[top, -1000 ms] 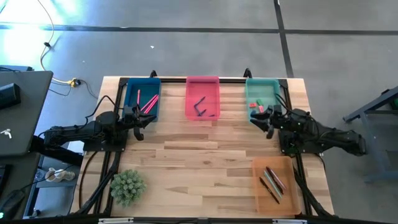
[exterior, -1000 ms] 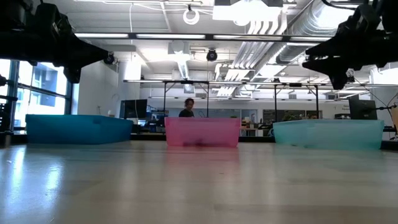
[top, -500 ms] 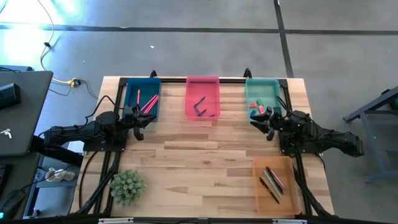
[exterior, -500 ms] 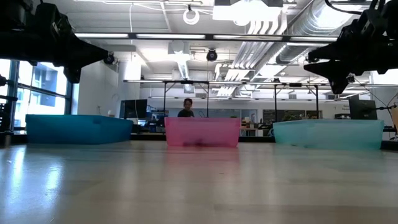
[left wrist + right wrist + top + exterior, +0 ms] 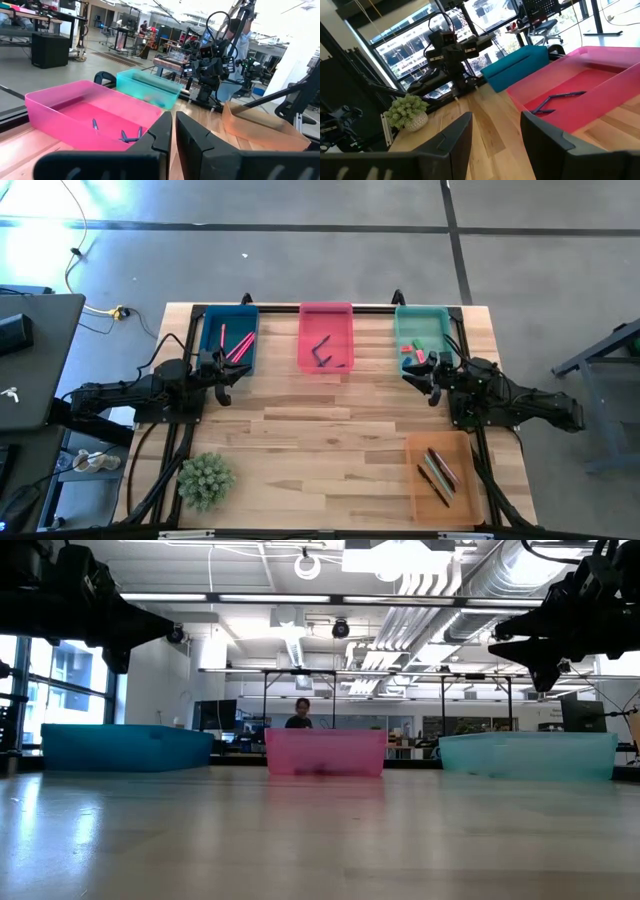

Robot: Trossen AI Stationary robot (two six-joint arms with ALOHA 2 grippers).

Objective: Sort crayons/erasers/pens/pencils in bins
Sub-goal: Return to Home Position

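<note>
Blue comes first: a dark blue bin (image 5: 230,318) sits at the upper left of the wooden desk (image 5: 330,420) in the high view, with several pink sticks (image 5: 238,346) lying in it. Just below its lower edge the left arm reaches in from the frame's left. The left end effector (image 5: 173,117) is clenched, its two fingers (image 5: 161,134) nearly touching with only a thin slit between them and nothing in it. A small green plant (image 5: 205,480) stands near the desk's lower left corner, well apart from the bins.

At upper centre is the pink bin (image 5: 325,325), holding a few dark blue sticks (image 5: 322,356). In the low view a person (image 5: 300,712) shows far off in the room behind this bin.

At upper right is the teal bin (image 5: 422,325). The erasers (image 5: 410,351) lie inside it toward its lower end, red-pink blocks close together; a green one and a blue one are among them. The right arm comes in from the frame's right. The right end effector (image 5: 496,117) is partly open, fingers (image 5: 454,142) parted and empty, and in the high view it sits just at the teal bin's lower edge. In the low view it hangs above that bin, clear of the rim.

The translucent orange bin (image 5: 460,450) sits at the desk's lower right, with thin sticks (image 5: 436,472) lying slantwise in it.
</note>
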